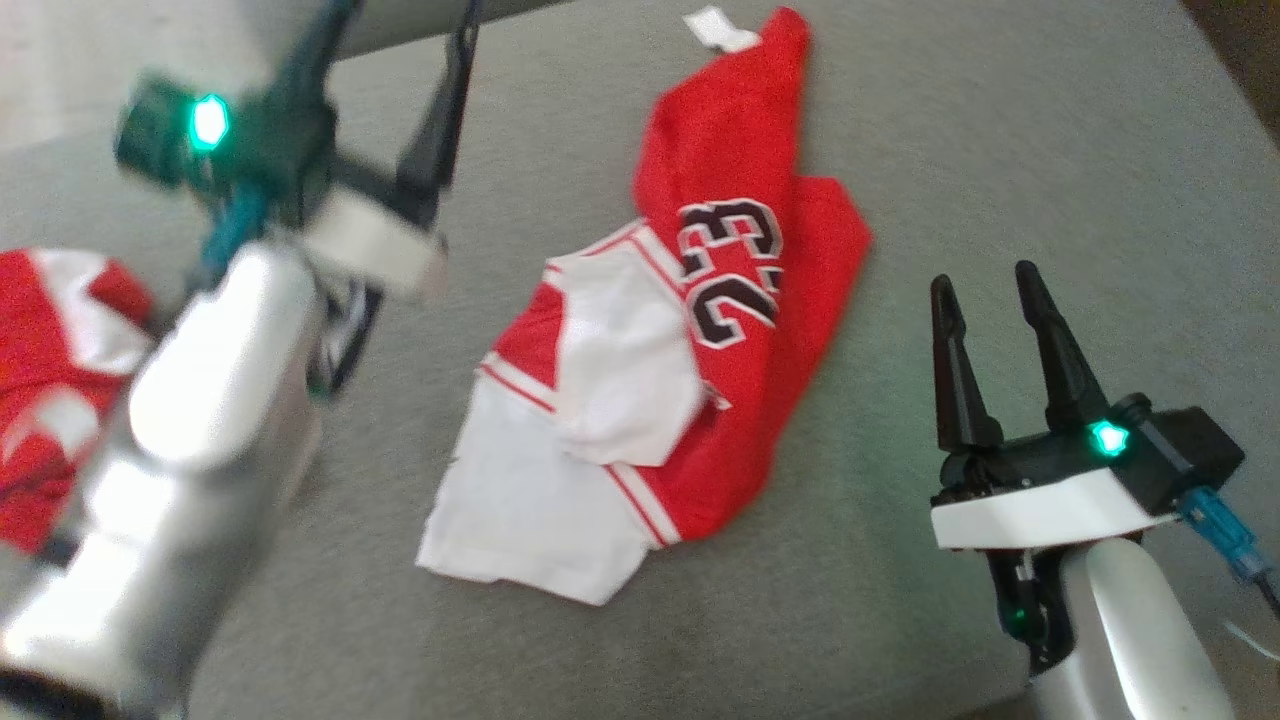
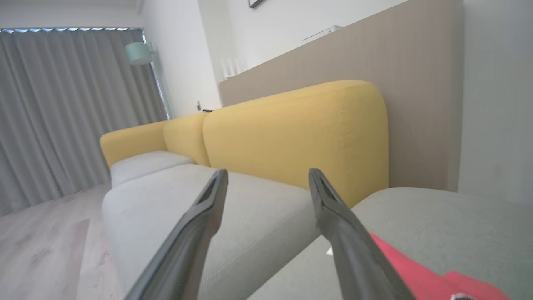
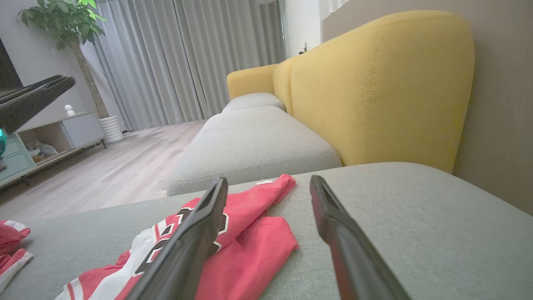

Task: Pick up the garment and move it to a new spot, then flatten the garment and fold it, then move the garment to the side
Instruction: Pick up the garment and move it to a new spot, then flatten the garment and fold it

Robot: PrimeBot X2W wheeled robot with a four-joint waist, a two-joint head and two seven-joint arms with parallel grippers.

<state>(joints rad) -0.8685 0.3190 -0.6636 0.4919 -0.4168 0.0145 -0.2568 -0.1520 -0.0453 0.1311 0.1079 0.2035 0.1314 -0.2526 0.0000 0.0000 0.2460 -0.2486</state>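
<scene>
A red and white garment (image 1: 660, 370) with a black number on it lies crumpled in the middle of the grey cushion (image 1: 1000, 150), its white part nearest me. My left gripper (image 1: 400, 40) hangs blurred above the cushion's left side, away from the garment, fingers pointing to the far edge. In the left wrist view it (image 2: 267, 175) is open and empty, with a red corner of the garment (image 2: 416, 275) at the lower right. My right gripper (image 1: 983, 280) is low at the right of the garment, open and empty. The right wrist view shows the garment off to its left.
A second red and white cloth (image 1: 50, 380) lies at the cushion's left edge. Yellow sofa backs (image 3: 374, 83) rise behind more grey seats (image 3: 254, 141). Wooden floor (image 3: 116, 166), a low cabinet (image 3: 50, 137) and a potted plant (image 3: 62, 21) are beyond the cushion.
</scene>
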